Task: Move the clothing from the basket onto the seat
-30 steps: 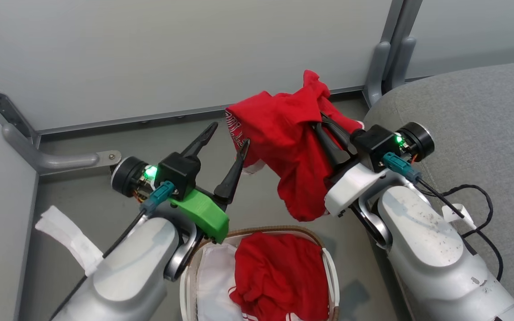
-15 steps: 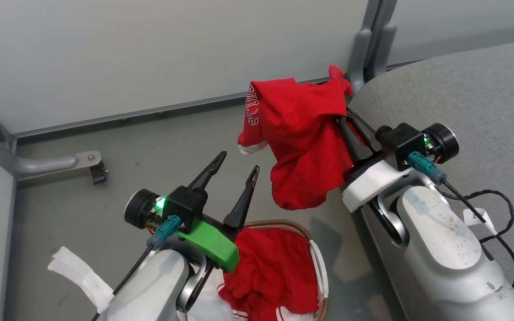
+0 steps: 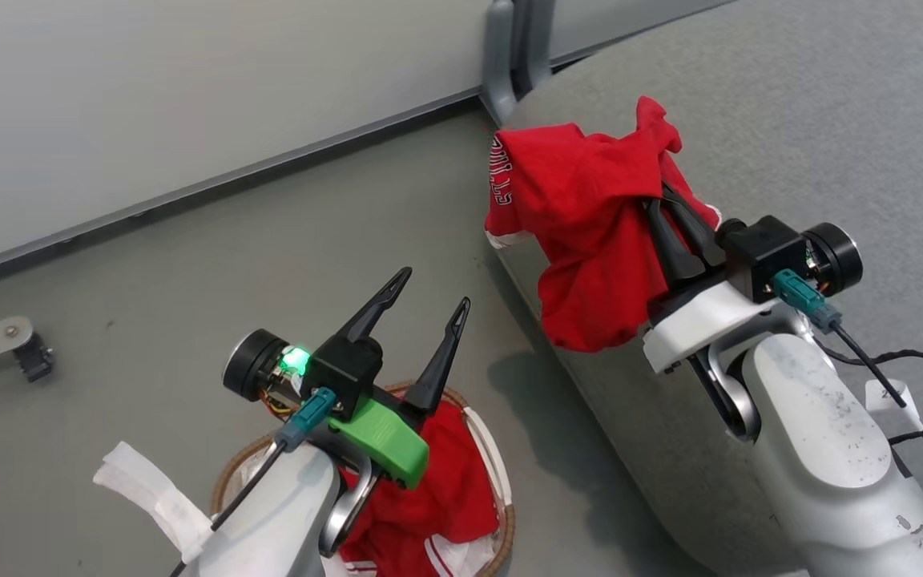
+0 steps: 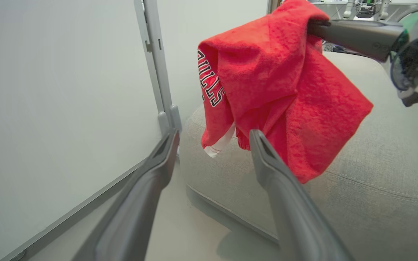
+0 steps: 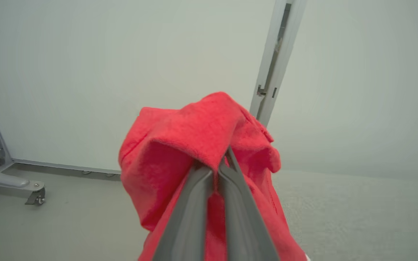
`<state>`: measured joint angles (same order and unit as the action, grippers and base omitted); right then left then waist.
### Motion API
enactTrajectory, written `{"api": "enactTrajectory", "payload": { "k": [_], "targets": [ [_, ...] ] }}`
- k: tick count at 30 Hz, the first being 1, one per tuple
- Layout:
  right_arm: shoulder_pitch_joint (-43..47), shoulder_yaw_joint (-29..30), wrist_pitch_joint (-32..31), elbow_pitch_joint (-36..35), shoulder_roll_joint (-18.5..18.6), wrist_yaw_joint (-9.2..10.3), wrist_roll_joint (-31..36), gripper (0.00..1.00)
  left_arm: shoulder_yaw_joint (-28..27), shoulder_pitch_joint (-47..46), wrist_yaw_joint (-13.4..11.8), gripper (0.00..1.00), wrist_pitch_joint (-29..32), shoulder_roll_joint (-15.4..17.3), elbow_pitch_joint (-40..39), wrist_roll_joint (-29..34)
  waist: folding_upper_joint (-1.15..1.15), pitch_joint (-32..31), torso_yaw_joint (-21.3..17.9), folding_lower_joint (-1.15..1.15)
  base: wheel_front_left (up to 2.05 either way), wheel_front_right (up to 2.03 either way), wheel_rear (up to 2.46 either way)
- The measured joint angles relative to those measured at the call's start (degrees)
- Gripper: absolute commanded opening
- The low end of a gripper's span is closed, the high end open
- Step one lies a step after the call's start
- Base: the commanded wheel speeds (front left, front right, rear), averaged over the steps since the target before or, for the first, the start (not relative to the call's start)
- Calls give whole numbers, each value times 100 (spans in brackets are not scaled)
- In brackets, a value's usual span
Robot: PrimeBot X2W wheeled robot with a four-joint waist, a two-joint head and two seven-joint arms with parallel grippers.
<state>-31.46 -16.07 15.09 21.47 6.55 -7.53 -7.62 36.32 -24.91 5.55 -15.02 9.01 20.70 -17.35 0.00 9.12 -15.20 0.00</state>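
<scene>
Floor (image 3: 269, 256) is stretching open between the seat's (image 3: 790, 120) rounded edge and the wall (image 3: 149, 96). Over that edge the right gripper (image 5: 219, 170) is clamping a red garment (image 3: 590, 216), fingers pressed together, cloth drooping down the seat's side. Well out from the seat, the left gripper (image 3: 437, 288) is hanging spread wide and gripping nothing above the basket (image 3: 501, 513), where the second garment (image 3: 437, 489) is lying.

Bright, even light; soft shadows.
</scene>
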Motion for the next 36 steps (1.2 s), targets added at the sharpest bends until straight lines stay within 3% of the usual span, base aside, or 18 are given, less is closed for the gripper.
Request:
{"api": "enactTrajectory", "payload": {
  "k": [10, 17, 26, 32, 36],
  "targets": [
    [280, 407, 0, -121, -59, 0, 43, 0, 157, -70, 126, 100, -1, -77, 142, 186, 0, 362, -887, 0, 0, 0, 0],
    [399, 676, 0, -229, -78, 0, 77, 0, 288, -158, 156, 100, -1, -105, 149, 264, 0, 695, -1047, 0, 0, 0, 0],
    [-392, 1192, -1, -303, 29, 0, 121, 0, 291, -412, 172, 100, 0, -88, 25, 294, 0, 1129, -808, 0, 0, 0, 0],
    [-1402, 1613, 0, -182, 687, 0, 304, 0, 433, -772, 176, 100, 0, -133, -94, 343, 0, 1466, -398, 0, 0, 0, 0],
    [-1989, 2028, 1, 91, 1318, 0, 331, 0, 545, -1015, 177, 100, -1, -214, -237, 408, 0, 1709, -18, 1, 0, 0, 0]
  ]
}}
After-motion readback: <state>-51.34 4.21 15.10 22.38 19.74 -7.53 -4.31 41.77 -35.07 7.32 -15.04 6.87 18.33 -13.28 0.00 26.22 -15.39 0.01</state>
